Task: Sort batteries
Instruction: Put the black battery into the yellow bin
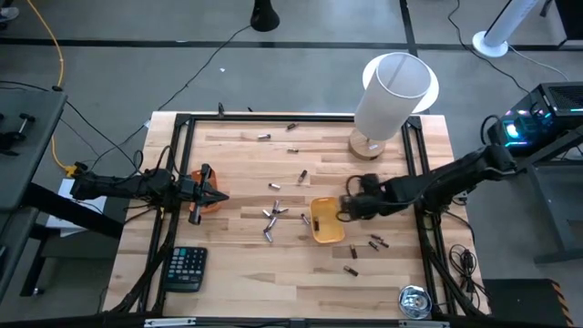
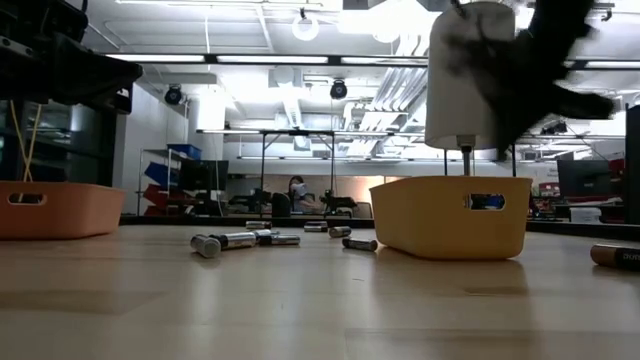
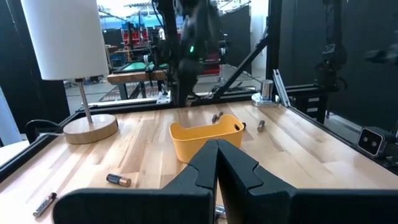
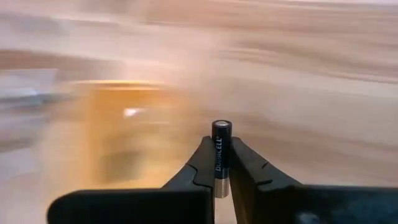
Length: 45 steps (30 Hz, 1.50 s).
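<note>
Over the table in the high view, the right gripper (image 1: 346, 208) sits just at the three o'clock edge of the yellow tray (image 1: 325, 221), while the left gripper (image 1: 219, 195) waits at nine o'clock of the table, over the orange tray (image 1: 209, 204). Loose batteries (image 1: 273, 217) lie clustered at nine o'clock of the yellow tray, more lie toward twelve o'clock of the table, and a few dark ones (image 1: 375, 242) sit at five o'clock of the tray.

From table height, the yellow tray (image 2: 464, 214) stands at three o'clock, the orange tray (image 2: 55, 208) at nine, and scattered batteries (image 2: 236, 240) lie between them. The right arm blurs above the yellow tray.

From the left wrist, the left gripper (image 3: 217, 163) has its fingers pressed together on nothing, pointed toward the yellow tray (image 3: 206, 137).

From the right wrist, the right gripper (image 4: 222, 167) is clamped on a black battery (image 4: 222, 149) standing upright between the fingers, the yellow tray (image 4: 118, 137) blurred at nine o'clock. The grip takes most of the cell's length, so a fast swing would probably not tip it loose, but a release off the tray's edge might send it rolling away.
</note>
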Available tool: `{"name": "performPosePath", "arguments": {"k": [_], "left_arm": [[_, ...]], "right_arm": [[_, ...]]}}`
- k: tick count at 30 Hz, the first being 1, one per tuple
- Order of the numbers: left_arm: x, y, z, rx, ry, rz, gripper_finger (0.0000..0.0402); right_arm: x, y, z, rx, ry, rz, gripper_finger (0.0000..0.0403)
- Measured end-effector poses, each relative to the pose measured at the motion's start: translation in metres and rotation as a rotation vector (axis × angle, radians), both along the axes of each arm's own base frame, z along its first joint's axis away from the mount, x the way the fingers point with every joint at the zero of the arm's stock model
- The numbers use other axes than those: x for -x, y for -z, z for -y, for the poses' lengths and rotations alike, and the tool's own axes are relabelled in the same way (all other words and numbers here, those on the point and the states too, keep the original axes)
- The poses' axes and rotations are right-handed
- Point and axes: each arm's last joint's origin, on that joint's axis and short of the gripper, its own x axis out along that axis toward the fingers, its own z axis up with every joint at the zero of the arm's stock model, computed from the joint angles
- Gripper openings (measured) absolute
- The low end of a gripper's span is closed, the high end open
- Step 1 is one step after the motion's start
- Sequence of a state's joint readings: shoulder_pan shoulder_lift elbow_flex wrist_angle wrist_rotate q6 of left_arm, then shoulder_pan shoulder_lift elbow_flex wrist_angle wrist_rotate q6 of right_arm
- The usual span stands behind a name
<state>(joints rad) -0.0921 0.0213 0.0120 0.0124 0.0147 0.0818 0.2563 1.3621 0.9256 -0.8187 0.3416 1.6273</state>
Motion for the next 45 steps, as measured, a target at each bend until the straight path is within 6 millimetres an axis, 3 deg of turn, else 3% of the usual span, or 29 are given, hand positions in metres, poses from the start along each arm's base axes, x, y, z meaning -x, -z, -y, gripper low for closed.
{"name": "performPosePath", "arguments": {"k": [5,8,11,16,21,26,31,35,45], "left_arm": [[0.000,0.000,0.000,0.000,0.000,-0.002,0.0000],[0.000,0.000,0.000,0.000,0.000,-0.001,0.0000],[0.000,0.000,0.000,0.000,0.000,-0.002,0.0000],[0.000,0.000,0.000,-0.001,0.000,-0.004,0.0000],[0.000,0.000,0.000,0.000,0.000,-0.003,0.0000],[0.000,0.000,0.000,-0.001,0.000,-0.004,0.0000],[0.000,0.001,0.000,-0.001,0.000,-0.006,0.0000],[0.000,0.001,0.000,-0.001,0.000,-0.006,0.0000],[0.000,0.001,0.000,-0.001,0.000,-0.006,0.0000]], "right_arm": [[-0.039,-0.009,-0.011,-0.044,-0.176,0.245,0.0012],[-0.047,-0.005,-0.013,-0.061,-0.217,0.225,0.0026],[-0.046,0.006,-0.012,-0.077,-0.225,0.119,0.0064],[-0.051,0.003,-0.011,-0.084,-0.235,0.178,0.0148],[-0.054,-0.010,-0.017,-0.203,-0.438,0.201,0.0195],[-0.018,-0.011,-0.051,-0.316,-0.560,-0.131,0.0191],[0.027,0.008,-0.067,-0.290,-0.456,-0.475,0.0175],[0.039,0.031,-0.058,-0.273,-0.401,-0.553,0.0163],[0.047,0.079,-0.011,-0.219,-0.361,-0.573,0.0158]]}}
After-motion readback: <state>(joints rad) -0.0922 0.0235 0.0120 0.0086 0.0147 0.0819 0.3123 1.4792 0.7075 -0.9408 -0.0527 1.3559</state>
